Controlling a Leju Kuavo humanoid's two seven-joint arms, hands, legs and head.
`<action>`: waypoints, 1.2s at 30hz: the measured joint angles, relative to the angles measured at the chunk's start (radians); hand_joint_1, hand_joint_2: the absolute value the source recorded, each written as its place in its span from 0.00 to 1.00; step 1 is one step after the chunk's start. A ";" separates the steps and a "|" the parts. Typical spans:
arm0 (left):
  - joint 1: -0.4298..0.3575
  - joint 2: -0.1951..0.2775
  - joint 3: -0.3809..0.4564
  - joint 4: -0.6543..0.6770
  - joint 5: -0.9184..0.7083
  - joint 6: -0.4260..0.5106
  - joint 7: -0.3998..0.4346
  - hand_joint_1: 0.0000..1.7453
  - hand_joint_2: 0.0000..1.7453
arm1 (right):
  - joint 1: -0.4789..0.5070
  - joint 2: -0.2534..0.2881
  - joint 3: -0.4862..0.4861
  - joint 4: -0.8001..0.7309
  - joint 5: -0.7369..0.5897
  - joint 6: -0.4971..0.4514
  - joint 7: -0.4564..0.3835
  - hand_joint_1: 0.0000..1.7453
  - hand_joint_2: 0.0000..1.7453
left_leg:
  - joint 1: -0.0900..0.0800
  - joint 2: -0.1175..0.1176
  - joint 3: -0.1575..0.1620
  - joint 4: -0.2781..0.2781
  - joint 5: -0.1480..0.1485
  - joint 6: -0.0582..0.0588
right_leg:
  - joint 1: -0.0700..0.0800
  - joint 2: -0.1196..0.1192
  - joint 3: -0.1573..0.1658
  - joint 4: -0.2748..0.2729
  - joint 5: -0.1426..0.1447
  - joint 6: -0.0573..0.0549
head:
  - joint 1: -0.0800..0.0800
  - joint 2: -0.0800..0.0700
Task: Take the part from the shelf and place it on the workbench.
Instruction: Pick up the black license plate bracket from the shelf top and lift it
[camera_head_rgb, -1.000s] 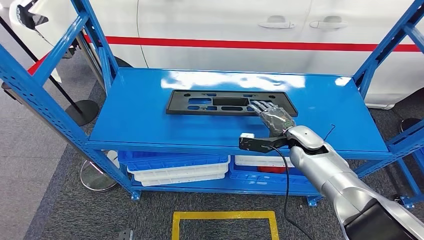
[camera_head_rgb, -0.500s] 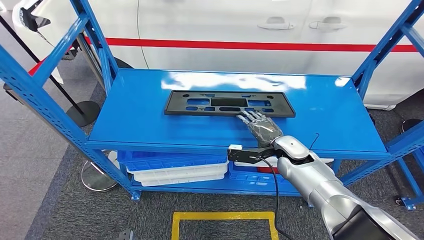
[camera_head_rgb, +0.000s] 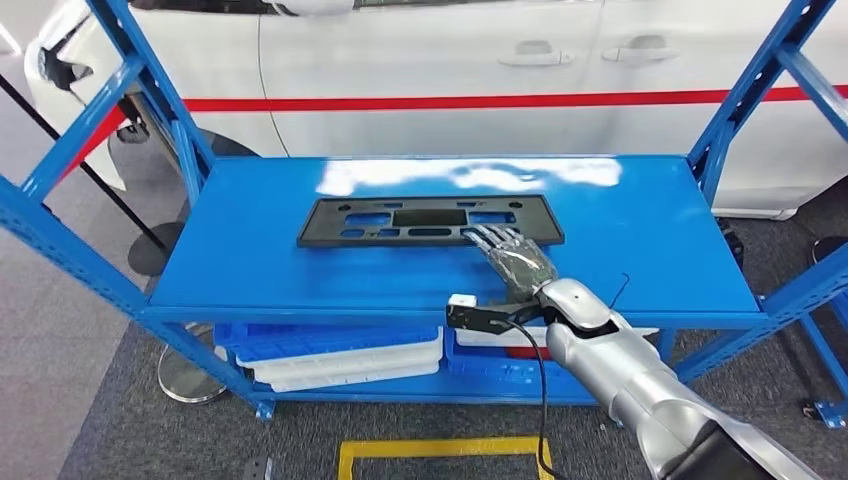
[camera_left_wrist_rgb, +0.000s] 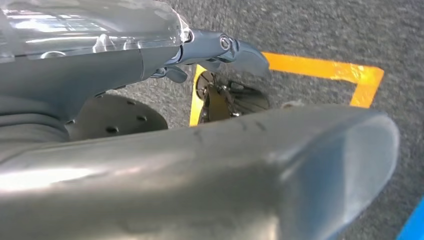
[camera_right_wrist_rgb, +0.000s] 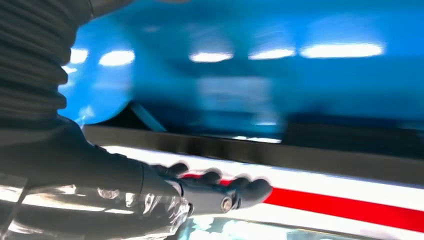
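A flat black part (camera_head_rgb: 430, 222) with several cut-outs lies on the top board of the blue shelf (camera_head_rgb: 300, 270), near its middle. My right hand (camera_head_rgb: 515, 258) reaches over the front of the board, fingers stretched out flat. Its fingertips (camera_head_rgb: 487, 236) touch the part's near edge toward its right end, and it holds nothing. The right wrist view, blurred, shows the same hand (camera_right_wrist_rgb: 215, 192) with fingers extended over the blue board. My left hand (camera_left_wrist_rgb: 220, 47) hangs above the grey floor, empty, fingers loosely extended.
A white car (camera_head_rgb: 450, 60) with a red stripe stands right behind the shelf. Blue uprights (camera_head_rgb: 150, 95) rise at both ends. Blue and white trays (camera_head_rgb: 340, 350) fill the lower shelf. Yellow floor tape (camera_head_rgb: 440, 447) marks a square in front, and a round stand base (camera_head_rgb: 185, 375) sits left.
The camera has shifted, moving the whole scene slightly. My right hand, which lay over the part's right half, has drawn back toward me to its near edge. The part stays on the board.
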 joint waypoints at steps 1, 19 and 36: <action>-0.001 0.000 -0.002 0.000 -0.003 0.000 0.001 0.00 0.00 | 0.001 -0.004 -0.007 -0.006 0.003 -0.001 0.001 0.00 1.00 | 0.000 0.000 0.002 -0.002 -0.003 0.008 | 0.002 0.000 0.004 0.000 -0.002 -0.003 | 0.000 0.000; -0.002 0.000 -0.016 0.000 -0.010 0.005 0.002 0.00 0.00 | -0.026 -0.016 -0.028 -0.051 0.094 0.055 -0.004 0.00 1.00 | 0.002 0.004 0.016 -0.022 -0.003 -0.025 | 0.008 0.001 0.011 0.000 -0.015 -0.016 | 0.000 0.000; -0.021 0.000 -0.046 0.000 -0.032 0.004 0.023 0.00 0.00 | -0.059 0.108 -0.009 -0.034 0.142 0.096 0.058 0.00 1.00 | 0.001 0.003 0.018 -0.020 -0.005 -0.023 | 0.006 0.000 0.014 -0.005 -0.014 -0.011 | 0.000 0.000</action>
